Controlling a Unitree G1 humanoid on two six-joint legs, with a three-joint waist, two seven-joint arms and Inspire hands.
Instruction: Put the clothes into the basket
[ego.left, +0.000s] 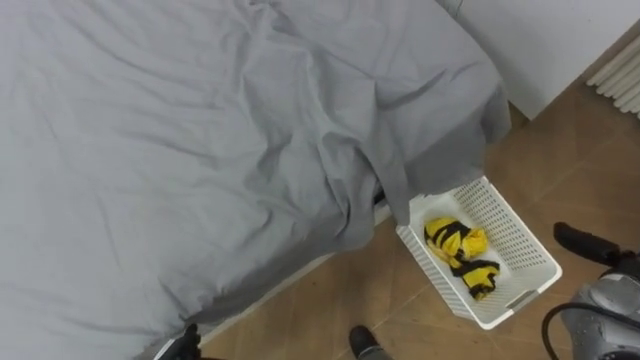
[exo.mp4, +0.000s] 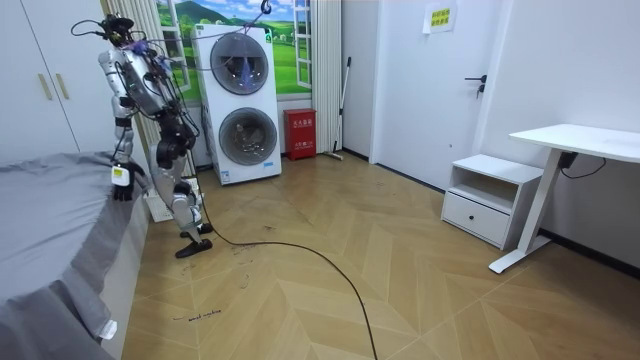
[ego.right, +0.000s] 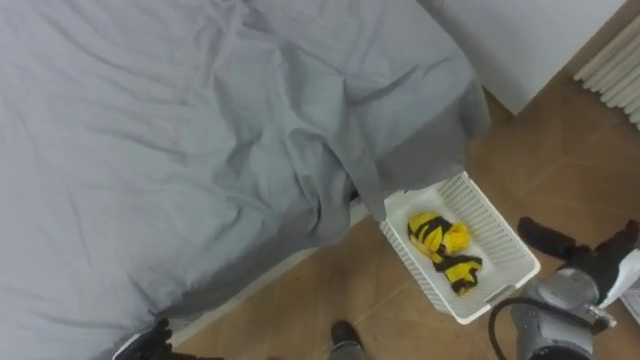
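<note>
A white slatted basket (ego.left: 520, 235) stands on the wooden floor by the corner of the bed. A bundle of yellow and black clothes (ego.left: 458, 250) lies inside it. In the room view I stand bent toward the bed, with the basket (exo.mp4: 156, 208) by my legs. My left hand (ego.left: 182, 343) shows dark at the bottom edge, against the bed's side, and hangs by the mattress (exo.mp4: 121, 186) in the room view. My right hand (ego.right: 604, 262) is at the lower right edge, right of the basket and apart from it. Neither hand visibly holds cloth.
The bed, under a wrinkled grey sheet (ego.left: 200, 150), spreads across the left and middle; a fold of the sheet hangs to the basket's near corner. A white wardrobe and a curtain are at the upper right. Stacked washing machines (exo.mp4: 240, 100) stand behind me.
</note>
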